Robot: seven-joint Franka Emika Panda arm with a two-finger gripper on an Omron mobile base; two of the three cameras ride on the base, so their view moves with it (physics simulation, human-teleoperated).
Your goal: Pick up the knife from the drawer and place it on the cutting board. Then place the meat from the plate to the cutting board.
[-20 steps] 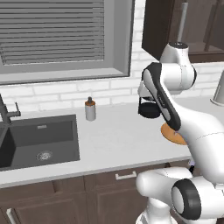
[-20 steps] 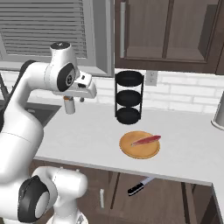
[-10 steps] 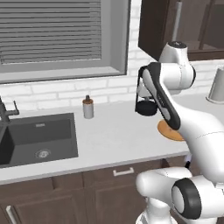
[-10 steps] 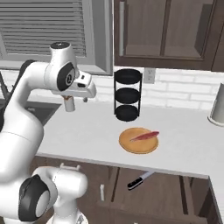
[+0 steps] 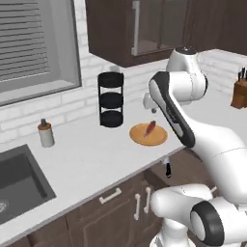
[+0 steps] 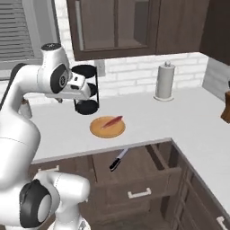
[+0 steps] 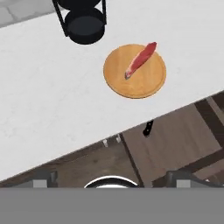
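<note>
In the left base view, the plate (image 5: 148,134) lies flat on the white surface (image 5: 91,157) near its front edge, with the red meat (image 5: 150,127) resting on it. A black tiered rack (image 5: 111,99) stands toward the back wall, near the plate. The black handle of the knife (image 5: 168,168) shows just below the surface's front edge, under the plate. A small bottle (image 5: 46,133) stands near the sink (image 5: 19,185) at the left, and a knife block (image 5: 239,89) sits at the far right. The arm's hand hangs in the air on the robot's side of rack and plate; how the jaws stand cannot be told here.

In the right base view, the drawer (image 6: 134,175) is pulled out beneath the surface's front edge, and the knife (image 6: 118,159) lies in it at a slant, handle toward the drawer's front and blade pointing back under the edge. The plate (image 6: 108,127) with the meat (image 6: 112,121) sits on the surface right above it. A paper towel roll (image 6: 164,81) stands by the back wall.

In the hand view, the gripper (image 7: 109,180) looks straight down with its jaws spread wide and holding nothing. The plate (image 7: 148,81) and meat (image 7: 140,60) lie on the surface well apart from the jaws, and the knife handle (image 7: 148,128) shows just past the surface's edge, between the plate and the jaws, touched by neither tip.
</note>
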